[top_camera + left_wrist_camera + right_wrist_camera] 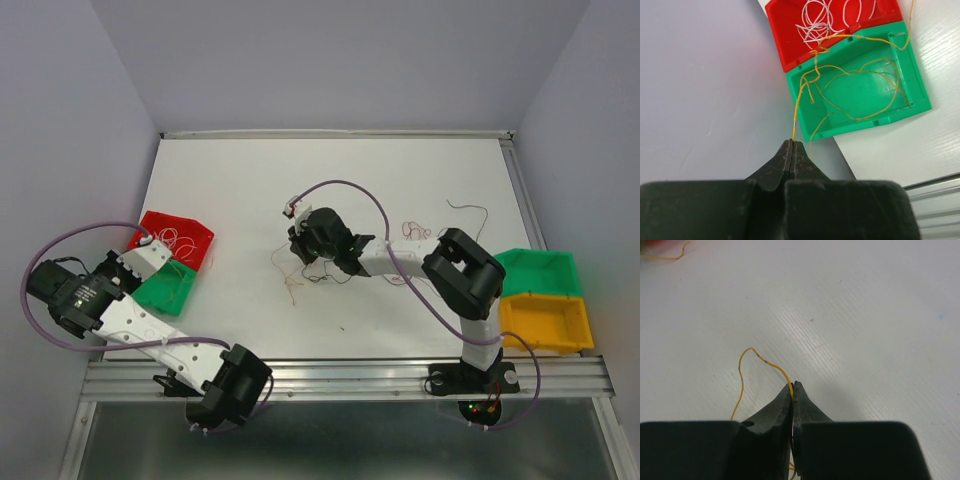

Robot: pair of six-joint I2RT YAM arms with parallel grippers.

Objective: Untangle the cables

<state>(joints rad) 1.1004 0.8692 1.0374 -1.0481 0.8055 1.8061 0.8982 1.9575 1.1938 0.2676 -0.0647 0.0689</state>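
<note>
Cables (pixel 296 284): partly binned at far left, partly loose mid-table, one strand pinched in each claw.
Left gripper (pixel 792 143) fully closed on yellow cable (pixel 796 107); strand routed up across rim of green bin (pixel 920 97), touching red bin (pixel 785 50) containing white wires (pixel 815 22). Loose strands lying on table (pixel 230 180) around right arm. Right gripper (pixel 794 385) closed, tips pinching second yellow cable (pixel 742 382), looped to left of tips.
</note>
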